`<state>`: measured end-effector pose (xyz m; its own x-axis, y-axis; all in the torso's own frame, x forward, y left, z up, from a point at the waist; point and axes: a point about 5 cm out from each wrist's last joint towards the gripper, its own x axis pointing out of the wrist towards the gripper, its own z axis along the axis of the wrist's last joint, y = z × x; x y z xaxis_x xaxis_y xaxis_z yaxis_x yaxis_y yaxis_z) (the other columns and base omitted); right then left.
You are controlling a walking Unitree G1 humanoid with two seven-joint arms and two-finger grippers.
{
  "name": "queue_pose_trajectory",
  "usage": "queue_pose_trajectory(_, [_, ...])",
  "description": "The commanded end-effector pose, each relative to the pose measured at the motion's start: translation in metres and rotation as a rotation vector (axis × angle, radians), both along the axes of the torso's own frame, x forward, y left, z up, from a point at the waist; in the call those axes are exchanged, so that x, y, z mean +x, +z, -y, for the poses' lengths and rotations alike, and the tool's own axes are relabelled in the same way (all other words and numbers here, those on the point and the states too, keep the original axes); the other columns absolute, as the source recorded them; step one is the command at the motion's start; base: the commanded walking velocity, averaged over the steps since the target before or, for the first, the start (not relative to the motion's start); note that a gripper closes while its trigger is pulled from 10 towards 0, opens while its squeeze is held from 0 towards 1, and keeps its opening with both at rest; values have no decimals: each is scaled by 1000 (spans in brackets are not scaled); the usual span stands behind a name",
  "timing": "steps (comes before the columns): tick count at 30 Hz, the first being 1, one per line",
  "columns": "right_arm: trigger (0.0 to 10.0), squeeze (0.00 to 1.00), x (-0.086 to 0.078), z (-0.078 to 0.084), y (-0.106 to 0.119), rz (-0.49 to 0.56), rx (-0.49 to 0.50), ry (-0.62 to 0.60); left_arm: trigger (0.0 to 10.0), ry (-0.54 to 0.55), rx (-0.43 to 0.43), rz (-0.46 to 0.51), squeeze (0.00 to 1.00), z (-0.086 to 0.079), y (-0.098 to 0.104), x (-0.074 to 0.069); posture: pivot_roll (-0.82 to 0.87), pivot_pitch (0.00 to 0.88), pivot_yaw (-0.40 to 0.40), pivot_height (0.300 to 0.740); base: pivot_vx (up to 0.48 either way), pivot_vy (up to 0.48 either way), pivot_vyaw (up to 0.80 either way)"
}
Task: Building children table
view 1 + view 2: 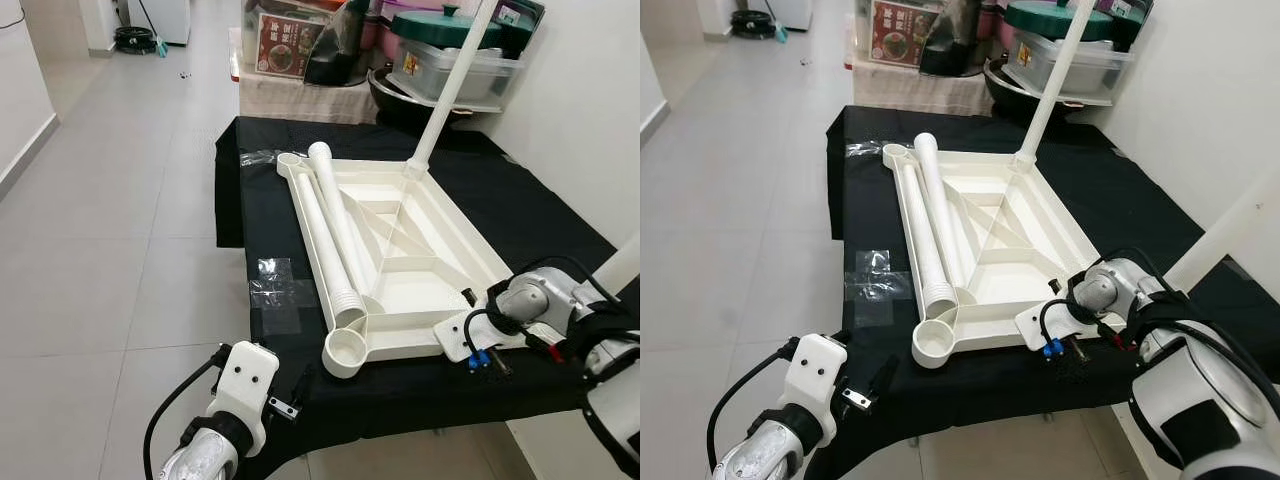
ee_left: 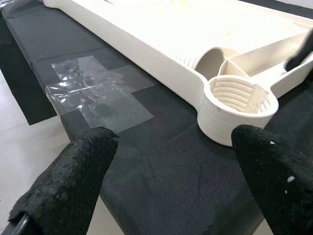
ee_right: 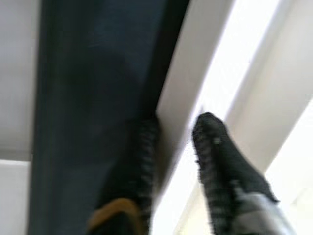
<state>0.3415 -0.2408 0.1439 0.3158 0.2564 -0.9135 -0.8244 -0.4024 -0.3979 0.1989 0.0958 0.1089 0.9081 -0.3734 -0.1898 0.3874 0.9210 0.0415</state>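
Two loose white legs (image 1: 335, 235) are seen lying side by side inside the upturned white tabletop (image 1: 405, 255), along its left edge, their near ends close to the near left corner socket (image 1: 345, 352). A third leg (image 1: 448, 85) is fitted upright, slightly tilted, in the far right corner socket. The tabletop is laid underside up on a black cloth (image 1: 530, 205) spread over a table on the grey tiled floor (image 1: 120, 230); ribs are visible crossing its inside.

The right gripper (image 3: 173, 142) is placed at the near right corner of the tabletop. In the right wrist view its two fingers are seen closed onto the white rim, one finger outside the wall over the black cloth and the other (image 3: 215, 147) inside; that picture is blurred.

The left gripper (image 2: 173, 171) is held low, just off the near left edge of the cloth, with its fingers wide apart and nothing between them. In the left wrist view it is pointed toward the threaded corner socket (image 2: 237, 110), which is not touched.

Pieces of clear plastic film (image 1: 278, 290) are noted on the cloth left of the tabletop. Boxes and a lidded container (image 1: 450, 50) are stacked beyond the far end of the cloth.
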Motion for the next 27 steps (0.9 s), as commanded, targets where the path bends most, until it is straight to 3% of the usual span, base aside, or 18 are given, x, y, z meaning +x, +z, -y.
queue_pose_trajectory(1, [10000, 1000, 6, -5, 11, 38, 17, 21, 10000, -12, 1, -23, 0, 2, -3, -1, 44, 18, -169, 740, 0, 0, 0])
queue_pose_trajectory(4, [10000, 1000, 5, -4, 12, 22, 13, 18, 10000, -12, 0, -23, 0, 2, -4, 0, 43, 18, -170, 740, 0, 0, 0])
queue_pose_trajectory(5, [10000, 859, 4, 1, 15, -4, -10, 12, 10000, -13, 0, -24, 0, 2, -4, 0, 41, 22, -166, 740, 0, 0, 0])
queue_pose_trajectory(6, [10000, 0, 3, 6, 19, -38, -21, -8, 10000, -13, 0, -24, 0, 2, -4, 0, 41, 19, -167, 740, 0, 0, 0])
queue_pose_trajectory(9, [10000, 0, 2, 9, 22, -59, -28, -22, 10000, -14, 0, -24, 0, 2, -4, 0, 42, 19, -168, 740, 0, 0, 0])
queue_pose_trajectory(12, [10000, 0, -1, 16, 35, -149, -43, -51, 10000, -14, 2, -23, 0, 2, -4, 1, 40, 20, -164, 740, 0, 0, 0])
queue_pose_trajectory(16, [10000, 0, 2, 14, 59, -213, 35, -75, 10000, -16, 3, -22, 0, 1, -4, 1, 36, 16, -162, 740, 0, 0, 0])
queue_pose_trajectory(18, [10000, 0, 10, -3, 86, -261, 288, -108, 10000, -18, 5, -22, 0, 1, -4, 2, 38, 17, -161, 740, 0, 0, 0])
queue_pose_trajectory(19, [10000, 0, 12, -7, 90, -270, 353, -117, 10000, -18, 5, -22, 0, 1, -4, 2, 38, 17, -160, 740, 0, 0, 0])
queue_pose_trajectory(20, [10000, 0, 12, -7, 90, -270, 353, -117, 10000, -18, 5, -22, 0, 1, -4, 2, 38, 17, -160, 740, 0, 0, 0])
queue_pose_trajectory(21, [10000, 0, 17, -17, 97, -275, 478, -137, 10000, -18, 6, -21, 0, 1, -4, 2, 37, 14, -163, 740, 0, 0, 0])
queue_pose_trajectory(22, [10000, 0, 17, -17, 97, -275, 478, -137, 10000, -18, 6, -21, 0, 1, -4, 2, 37, 14, -163, 740, 0, 0, 0])
queue_pose_trajectory(23, [10000, 0, 20, -24, 100, -283, 557, -150, 10000, -18, 6, -21, 0, 1, -4, 2, 37, 14, -163, 740, 0, 0, 0])
queue_pose_trajectory(25, [10000, 0, 29, -41, 107, -240, 743, -173, 10000, -18, 6, -20, 0, 2, -4, 2, 37, 14, -163, 740, 0, 0, 0])
queue_pose_trajectory(27, [10000, 0, 43, -56, 107, -158, 891, -299, 10000, -18, 6, -18, 0, 2, -3, 2, 41, 15, -163, 740, 0, 0, 0])
